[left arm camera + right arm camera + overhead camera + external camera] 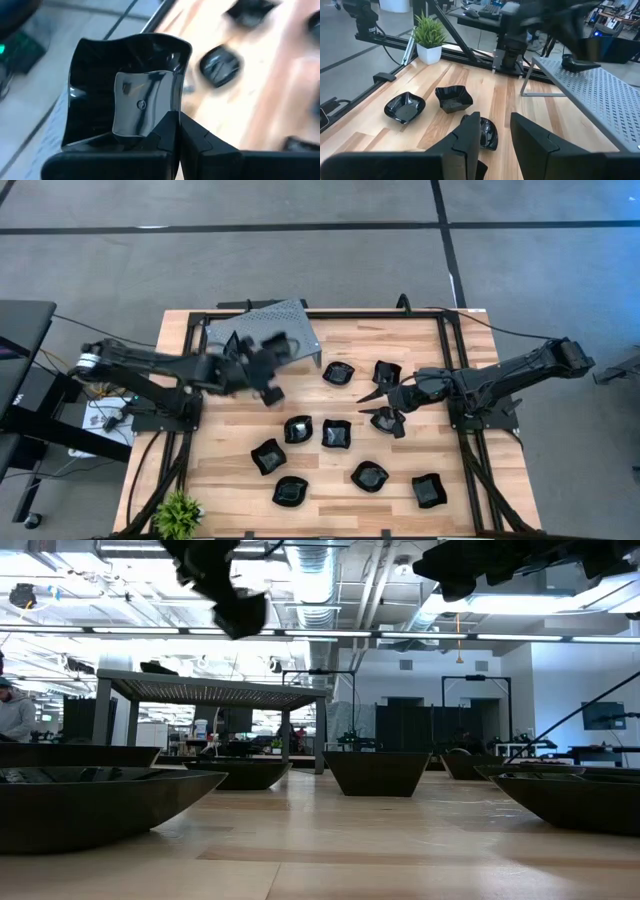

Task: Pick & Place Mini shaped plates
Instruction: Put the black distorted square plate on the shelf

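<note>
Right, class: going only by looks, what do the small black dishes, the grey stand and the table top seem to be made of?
Mini shaped plates: glossy black, probably plastic or glazed ceramic; sharp highlights show on the one in the left hand.
Grey stand: matte metal sheet, by its rows of punched holes.
Table top: pale wood, with visible grain and plank seams.

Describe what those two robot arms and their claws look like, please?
Both arms are dark, nearly black, built of jointed segments. The left arm has a pale band near its base, with black cables trailing off there. Each ends in a two-fingered claw: the right claw has chunky, angular matte black fingers that narrow toward the tips.
</note>
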